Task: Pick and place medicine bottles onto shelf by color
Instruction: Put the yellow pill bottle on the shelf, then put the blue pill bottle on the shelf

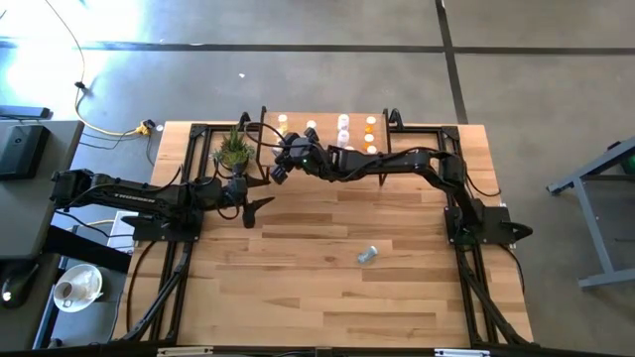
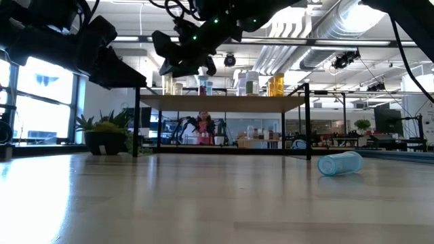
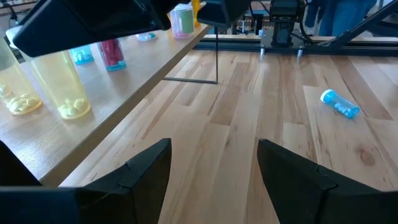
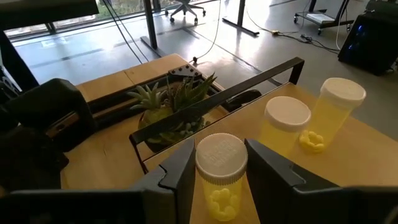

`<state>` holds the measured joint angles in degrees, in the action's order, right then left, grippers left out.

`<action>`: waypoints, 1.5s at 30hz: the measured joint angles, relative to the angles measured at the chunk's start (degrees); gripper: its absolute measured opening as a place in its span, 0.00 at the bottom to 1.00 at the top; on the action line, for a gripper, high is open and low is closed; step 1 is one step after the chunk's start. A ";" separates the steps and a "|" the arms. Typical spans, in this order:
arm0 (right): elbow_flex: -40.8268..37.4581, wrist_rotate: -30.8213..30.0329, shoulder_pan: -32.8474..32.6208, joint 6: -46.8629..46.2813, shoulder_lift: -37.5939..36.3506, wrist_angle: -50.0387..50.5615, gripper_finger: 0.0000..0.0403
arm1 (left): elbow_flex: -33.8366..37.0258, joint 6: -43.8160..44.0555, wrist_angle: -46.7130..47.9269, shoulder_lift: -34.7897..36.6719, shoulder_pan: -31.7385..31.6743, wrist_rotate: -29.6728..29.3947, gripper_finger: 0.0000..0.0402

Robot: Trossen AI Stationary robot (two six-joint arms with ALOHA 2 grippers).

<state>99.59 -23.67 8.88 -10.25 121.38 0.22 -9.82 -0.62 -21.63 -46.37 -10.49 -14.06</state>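
The right claw (image 4: pixel 221 163) grips one yellow bottle (image 4: pixel 221 174) above the shelf (image 1: pixel 322 129), beside two more yellow bottles (image 4: pixel 333 112). One blue bottle (image 1: pixel 367 255) lies on the surface (image 1: pixel 337 297), well apart from the shelf. The left claw (image 3: pixel 214 168) gapes empty near the shelf.

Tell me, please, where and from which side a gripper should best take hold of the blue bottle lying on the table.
The blue bottle lies on its side on bare tabletop, so I would probably come straight down from above and close the fingers across the middle of its round body, at right angles to its long axis. Nothing stands close beside it.
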 joint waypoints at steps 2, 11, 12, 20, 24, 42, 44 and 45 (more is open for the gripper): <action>0.00 0.12 0.00 0.00 0.00 0.04 0.29 | 0.00 0.00 0.00 0.00 0.01 0.00 0.57; 0.00 0.05 0.00 0.00 0.00 0.04 0.32 | 0.00 0.00 0.02 0.00 0.01 0.00 0.57; 0.00 0.03 0.00 0.01 -0.01 0.02 0.32 | 0.00 0.00 0.00 0.00 0.01 0.00 0.57; 0.00 -0.90 0.00 0.18 -0.07 -0.01 0.40 | 0.00 0.00 0.00 0.00 0.01 0.00 0.57; 0.00 -1.74 0.02 0.43 -0.09 -0.01 0.41 | 0.00 0.00 0.04 0.00 0.01 0.00 0.57; 0.12 -1.38 0.00 2.91 -0.20 -1.66 0.42 | 0.00 0.00 1.23 0.00 0.01 0.00 0.57; 0.86 -0.93 0.00 3.22 -0.20 -1.02 0.42 | 0.00 0.01 1.49 0.00 0.01 -0.01 0.57; 1.37 -0.24 0.01 3.22 -0.20 -0.84 0.42 | 0.00 0.01 1.63 0.00 0.01 -0.01 0.57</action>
<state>100.96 -23.91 8.89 -7.03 121.19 -0.62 -9.82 -0.61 -19.99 -46.37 -10.48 -14.08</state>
